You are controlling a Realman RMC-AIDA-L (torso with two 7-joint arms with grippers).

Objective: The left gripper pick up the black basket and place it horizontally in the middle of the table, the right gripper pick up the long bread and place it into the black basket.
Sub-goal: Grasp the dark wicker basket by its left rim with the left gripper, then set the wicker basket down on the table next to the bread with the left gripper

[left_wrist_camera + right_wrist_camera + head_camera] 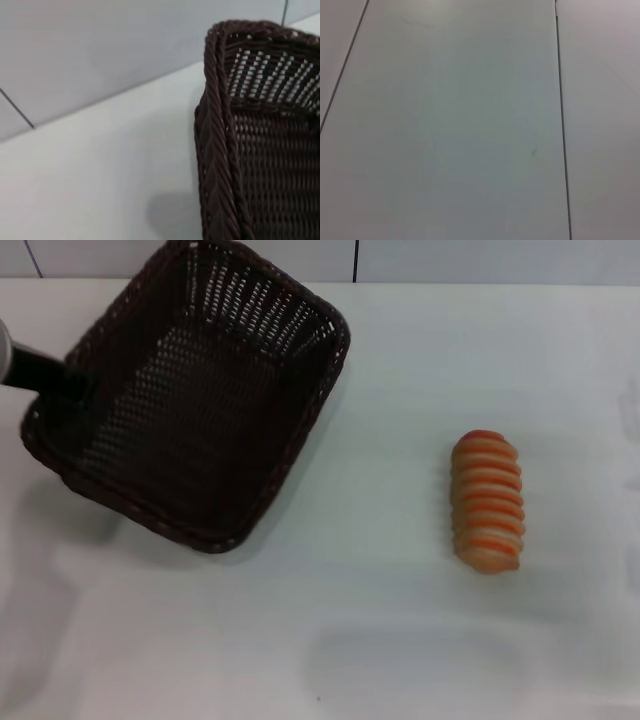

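Because the black basket lies skewed on the far left part of the table, its long axis running diagonally from near-left toward far-right, we judge that the coming move hinges on turning it level and carrying it rightward to the middle. The left gripper reaches in from the left edge and meets the basket's left rim; we see only a dark finger against the weave, so we cannot tell whether its jaws are clamped on the rim or merely beside it. The basket seems slightly raised or tilted, with a soft shadow under its near-left corner, though we cannot be sure it is off the surface.

The table is plain white and matte. The basket is a large flared rectangle of dark woven wicker; the left wrist view shows its braided rim as thick twisted cord and its walls as open lattice that light passes through.

The long bread lies well apart to the right, its long axis running near to far, an oblong tan loaf ribbed with orange-brown bands. It is nearer the right arm's side. The right gripper is in no view; its wrist camera shows only pale panels.
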